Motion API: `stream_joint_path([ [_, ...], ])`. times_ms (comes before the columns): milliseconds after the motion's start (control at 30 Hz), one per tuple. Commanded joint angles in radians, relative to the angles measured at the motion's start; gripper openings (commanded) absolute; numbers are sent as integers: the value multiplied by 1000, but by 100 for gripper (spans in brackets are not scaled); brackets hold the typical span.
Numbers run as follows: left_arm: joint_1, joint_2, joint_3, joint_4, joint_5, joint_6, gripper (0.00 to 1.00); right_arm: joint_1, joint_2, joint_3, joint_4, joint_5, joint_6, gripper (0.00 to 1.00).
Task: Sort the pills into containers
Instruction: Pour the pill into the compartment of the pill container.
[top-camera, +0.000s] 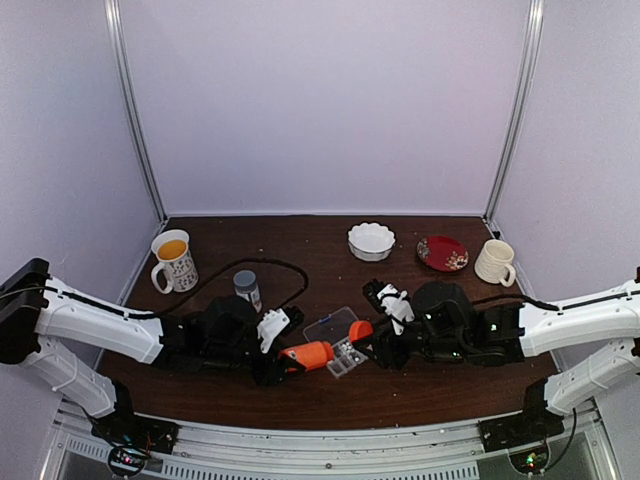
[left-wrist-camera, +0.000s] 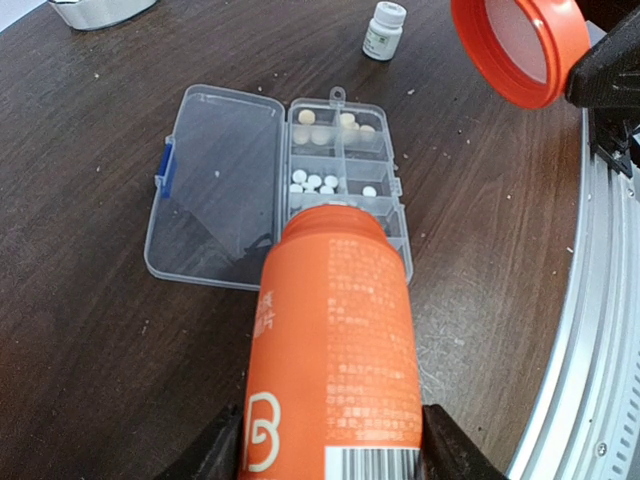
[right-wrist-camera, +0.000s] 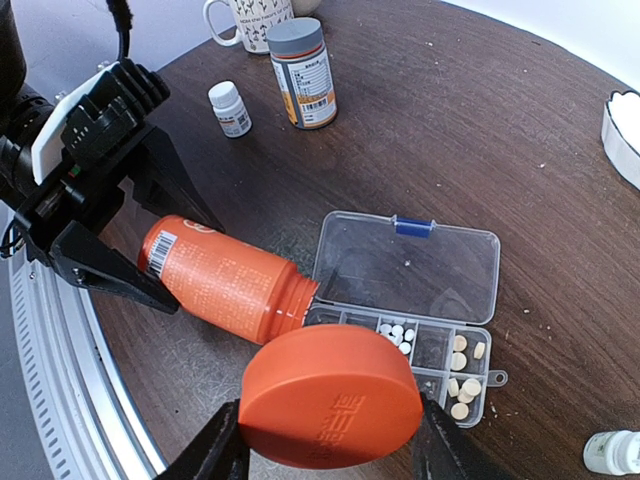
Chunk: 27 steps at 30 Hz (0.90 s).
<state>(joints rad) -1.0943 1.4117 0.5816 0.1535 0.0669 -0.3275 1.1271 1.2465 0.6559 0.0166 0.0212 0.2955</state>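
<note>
Orange and round, the bottle (left-wrist-camera: 335, 330) lies on its side in the left fingers (top-camera: 284, 362). These fingers are closed on its bottom end, one on each side. The bottle has no top on. Its open mouth is right at one end of the box (left-wrist-camera: 372, 160), over the last little rooms there. I cannot tell if the mouth touches the box.

The box is clear plastic and sits flat on the brown table (left-wrist-camera: 80, 330). Its lid (left-wrist-camera: 215, 185) is open and lies flat beside it. A blue clasp (left-wrist-camera: 167, 168) is on the lid's outer edge.

The pills (left-wrist-camera: 313, 184) are in the box. The white pills (right-wrist-camera: 397, 335) sit in rooms near the middle of the box. The tan pills (left-wrist-camera: 345, 124) sit in the rooms at the end far from the bottle's mouth.

The right fingers (top-camera: 372, 338) hold the orange cap (right-wrist-camera: 330, 395). They are closed on it, one on each side. The cap is up off the table, close to the box.

A tiny white bottle (left-wrist-camera: 383, 28) stands past the tan-pill end of the box, apart from it. On the lid side of the box, well apart, stand another tiny white one (right-wrist-camera: 230, 108) and a grey-capped bottle (right-wrist-camera: 302, 72). Farther off that way is a mug (top-camera: 173, 260) with an orange drink in it. Far behind the box are a white bowl (top-camera: 371, 240), a red plate (top-camera: 442, 252) and a cream mug (top-camera: 494, 261).
</note>
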Motion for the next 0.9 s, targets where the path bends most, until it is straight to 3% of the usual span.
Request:
stream_joint_path([
  [0,-6,-16,19,56,12,-1,0,-4,8,33,5,-8,5,0],
  [633,-5,-37,49,10,1,21,0,-4,13,43,3,-8,0,0],
  [867,-5,19,-2,74,18,-5,0,-3,10,31,7,-9,7,0],
])
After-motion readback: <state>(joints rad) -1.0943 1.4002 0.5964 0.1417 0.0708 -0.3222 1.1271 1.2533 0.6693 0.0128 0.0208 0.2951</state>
